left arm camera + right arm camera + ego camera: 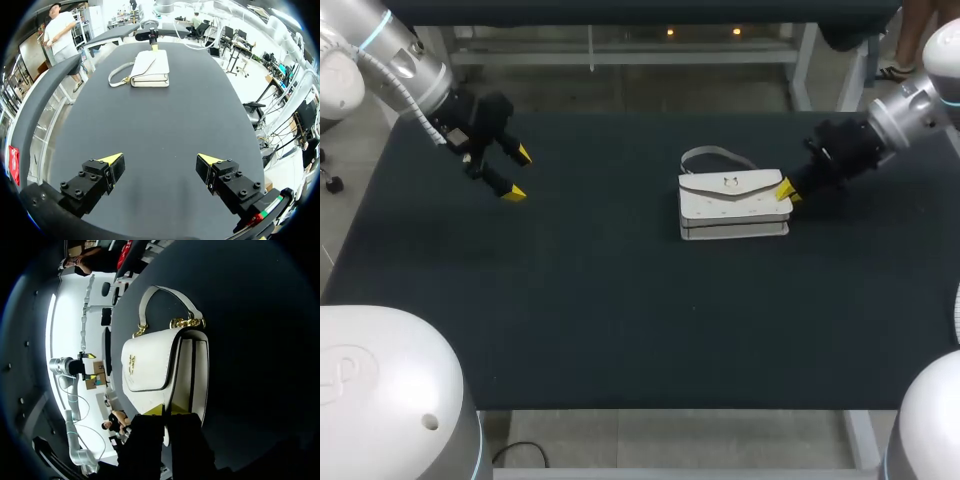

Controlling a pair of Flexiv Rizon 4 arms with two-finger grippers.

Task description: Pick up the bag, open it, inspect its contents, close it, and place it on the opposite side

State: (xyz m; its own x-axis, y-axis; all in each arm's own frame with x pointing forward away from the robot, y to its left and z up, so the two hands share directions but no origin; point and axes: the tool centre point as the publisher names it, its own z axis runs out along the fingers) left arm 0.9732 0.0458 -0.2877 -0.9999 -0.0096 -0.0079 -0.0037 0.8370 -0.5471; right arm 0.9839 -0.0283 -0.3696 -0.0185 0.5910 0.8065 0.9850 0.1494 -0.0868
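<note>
Left pincer (160, 162): spread wide, yellow fingertips (111, 159) well apart, nothing held and nothing touched. Hanging just above the dark table (165, 115), over its left part. Far ahead of those open fingers, well apart from them, the white bag (150, 69). Lying flat on its back, flap side up. To one side of the bag, its looped handle (117, 76), resting on the table. At the bag's far end, seen from here, the right pincer (786, 189).

Right pincer: hard up against the end of the bag nearest to it, low over the table. Clamped on that edge. Just ahead, the closed flap (147, 362), running away along the bag's length. In the middle of the flap, a small gold clasp (131, 362). Farther ahead, at the bag's top edge, gold chain links (186, 322) joining the handle to the body. Beyond those, the handle itself, arched out over the table. Farthest off, across the table, the left pincer, well apart from the bag.
</note>
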